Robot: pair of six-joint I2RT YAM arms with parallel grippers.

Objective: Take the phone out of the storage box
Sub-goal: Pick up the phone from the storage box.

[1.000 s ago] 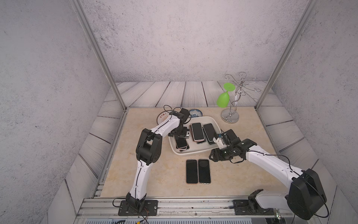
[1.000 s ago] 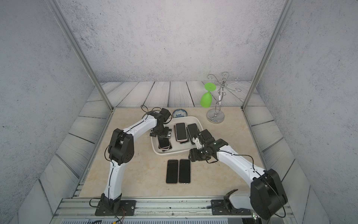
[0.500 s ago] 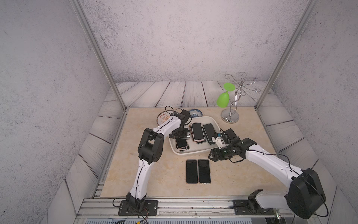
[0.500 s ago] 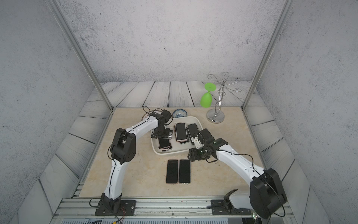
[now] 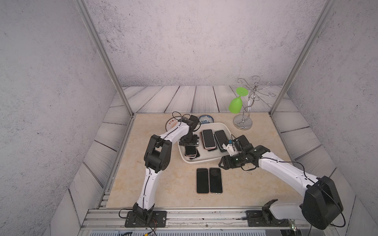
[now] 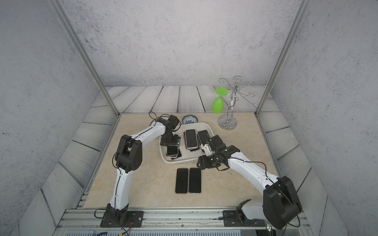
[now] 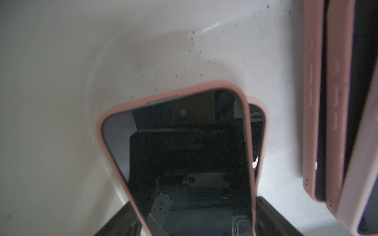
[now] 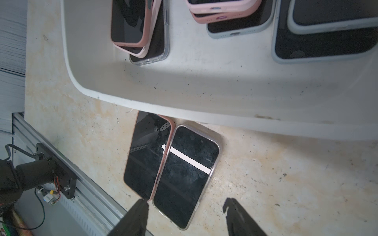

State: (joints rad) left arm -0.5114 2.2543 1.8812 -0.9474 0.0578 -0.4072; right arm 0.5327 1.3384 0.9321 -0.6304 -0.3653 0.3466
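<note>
Pink silicone case, black glass face up: that is the phone (image 7: 190, 153) under my left gripper (image 5: 189, 144). It tops a skewed stack at the left end of the storage box (image 5: 204, 161), centre frame in both top views.

- Left side: one black finger (image 7: 122, 222) sits close against each long edge of the case. I cannot tell whether they are pinching or only flanking. I judge the phone not yet lifted off its stack.
- Right gripper (image 8: 185, 201): fingers spread, nothing between them, over the worktop (image 8: 286, 173) by the far ends of the parked pair.
- Done so far: a pink-cased handset (image 5: 202, 180) and a clear-cased handset (image 5: 215, 180) lie flat, side by side and touching, lower centre of the frame, just outside the box rim.
- Left to do: three piles are in the box. The left pile (image 8: 133, 26) has two pink cases over a clear one. The middle pile (image 8: 225, 12) has pink over grey-blue. The right pile (image 8: 327, 30) has grey cases.

My estimate is well under halfway.

Screen is dark and glossy, mirroring the wrist hardware. Expect slick glass and grippy case edges.
</note>
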